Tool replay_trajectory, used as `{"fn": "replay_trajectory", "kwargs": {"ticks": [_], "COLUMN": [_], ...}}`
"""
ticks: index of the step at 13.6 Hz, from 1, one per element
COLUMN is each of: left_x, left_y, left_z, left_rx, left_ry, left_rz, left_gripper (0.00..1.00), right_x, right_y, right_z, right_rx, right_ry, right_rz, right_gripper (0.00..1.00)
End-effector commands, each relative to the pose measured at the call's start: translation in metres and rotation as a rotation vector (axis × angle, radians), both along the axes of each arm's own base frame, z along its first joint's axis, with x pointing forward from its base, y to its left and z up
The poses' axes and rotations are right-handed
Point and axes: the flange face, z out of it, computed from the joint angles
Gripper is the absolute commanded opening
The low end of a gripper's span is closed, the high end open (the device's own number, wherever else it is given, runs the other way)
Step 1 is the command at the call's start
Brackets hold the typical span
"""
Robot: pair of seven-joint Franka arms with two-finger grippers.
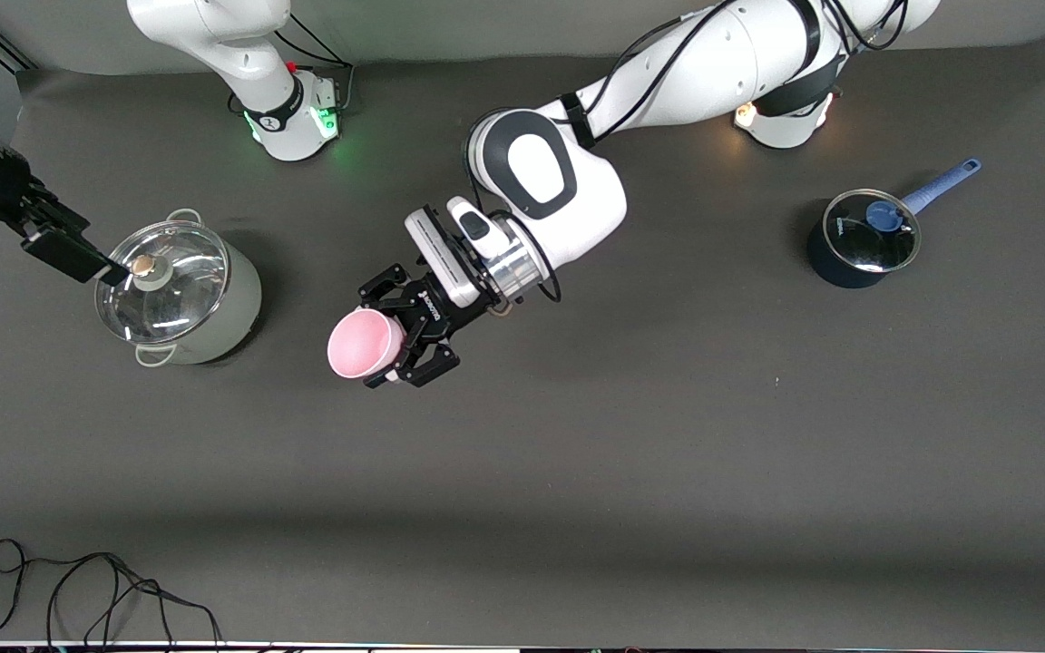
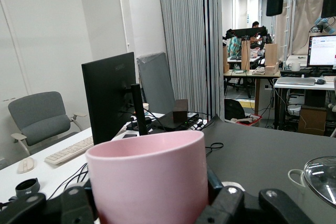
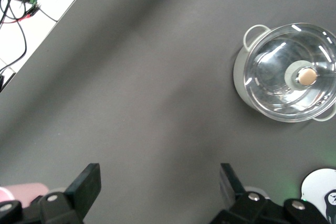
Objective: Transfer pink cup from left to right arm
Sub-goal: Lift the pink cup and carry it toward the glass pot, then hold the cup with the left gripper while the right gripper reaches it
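Note:
The pink cup (image 1: 366, 343) hangs above the middle of the table, held upright with its open mouth turned up. My left gripper (image 1: 406, 337) is shut on the cup, one black claw finger on each side of its wall. In the left wrist view the cup (image 2: 147, 177) fills the space between the fingers (image 2: 233, 205) of the left gripper (image 2: 155, 208). My right gripper (image 1: 78, 254) hangs at the right arm's end of the table, over the rim of the steel pot. Seen from its own wrist, the right gripper (image 3: 157, 187) stands open with only bare table between its fingers.
A steel pot with a glass lid (image 1: 180, 295) stands at the right arm's end and also shows in the right wrist view (image 3: 289, 72). A dark blue saucepan with a lid and blue handle (image 1: 860, 240) stands near the left arm's base. A black cable (image 1: 78, 589) lies at the front edge.

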Motion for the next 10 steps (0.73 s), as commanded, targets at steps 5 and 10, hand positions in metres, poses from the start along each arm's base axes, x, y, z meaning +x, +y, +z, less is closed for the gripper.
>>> {"fn": "replay_trajectory", "kwargs": {"ticks": [5, 10], "left_x": [-0.005, -0.004], "left_y": [-0.002, -0.001], "left_z": [0.007, 0.009], "left_rx": [0.008, 0.007], "left_ry": [-0.003, -0.004], "left_rz": [0.028, 0.030], "left_gripper": [0.00, 0.00], "right_x": [0.040, 0.031], "right_y": [0.077, 0.151], "right_z": [-0.003, -0.006], "right_rx": [0.018, 0.033], "right_ry": [0.005, 0.002], "right_rz": [-0.007, -0.072], "right_gripper": [1.00, 1.00]}}
